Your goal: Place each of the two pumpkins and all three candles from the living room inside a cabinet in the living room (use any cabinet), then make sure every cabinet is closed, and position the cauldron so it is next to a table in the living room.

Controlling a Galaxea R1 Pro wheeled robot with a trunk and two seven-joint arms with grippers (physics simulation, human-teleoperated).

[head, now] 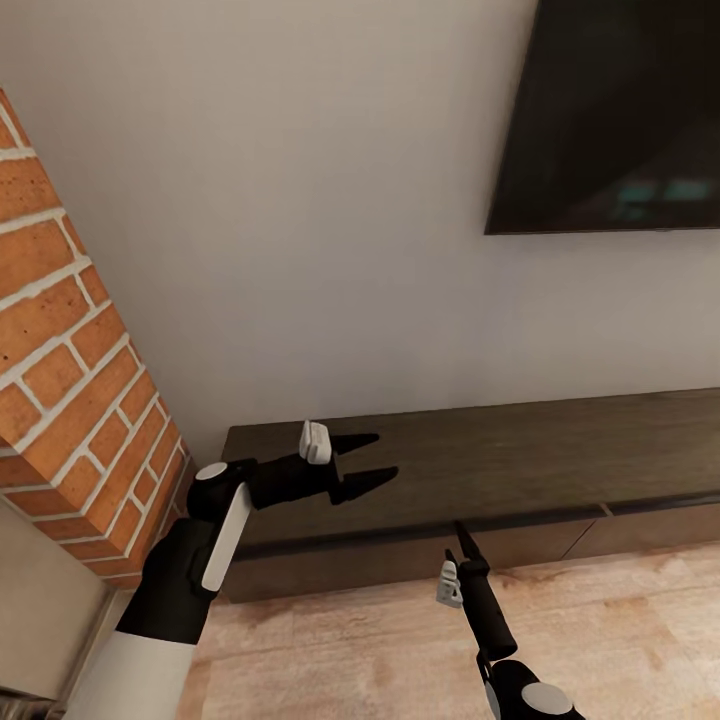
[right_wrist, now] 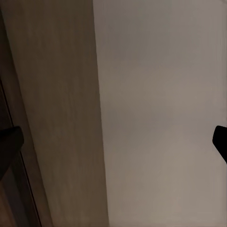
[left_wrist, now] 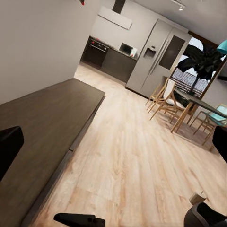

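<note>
Cabinet (head: 520, 455): long, low, dark-brown wood; flat handle-less fronts, all flush; against the wall below the television (head: 610, 110).
Left gripper (head: 372, 461): fingers spread, empty, above the cabinet's left end.
Right gripper (head: 461, 533): before the cabinet front; spread, holding nothing.

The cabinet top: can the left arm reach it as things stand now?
Probably yes. The left gripper, jaws open and empty, hangs over the cabinet top, and nothing stands between them.

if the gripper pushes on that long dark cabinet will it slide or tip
Probably neither. The cabinet is long and low and runs along the wall, so tipping looks unlikely. Its wood-look bulk suggests weight; it should feel stiff. The flat handle-less fronts offer the left gripper little to catch.
</note>
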